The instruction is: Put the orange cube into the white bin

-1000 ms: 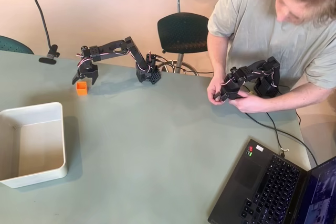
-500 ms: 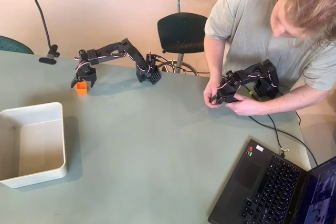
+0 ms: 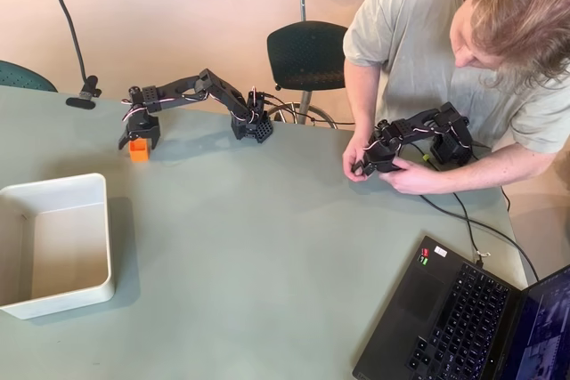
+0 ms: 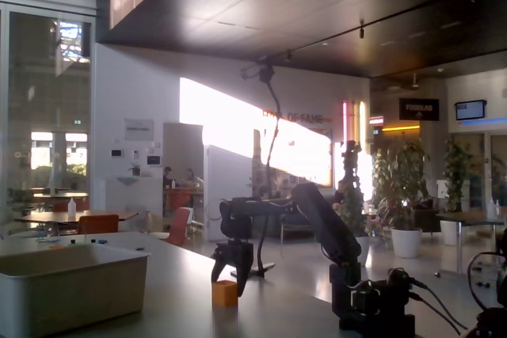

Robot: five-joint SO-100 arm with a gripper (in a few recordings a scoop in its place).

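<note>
The gripper (image 4: 230, 273) hangs spread directly over the orange cube (image 4: 224, 293) (white bin (image 3: 100, 229) lies toward seven o'clock overhead).

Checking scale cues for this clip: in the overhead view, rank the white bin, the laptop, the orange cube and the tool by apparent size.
1. Laptop, cut off by the frame, so the top spot is unsure against the bin.
2. White bin.
3. Tool.
4. Orange cube, partly covered by the tool.
</note>
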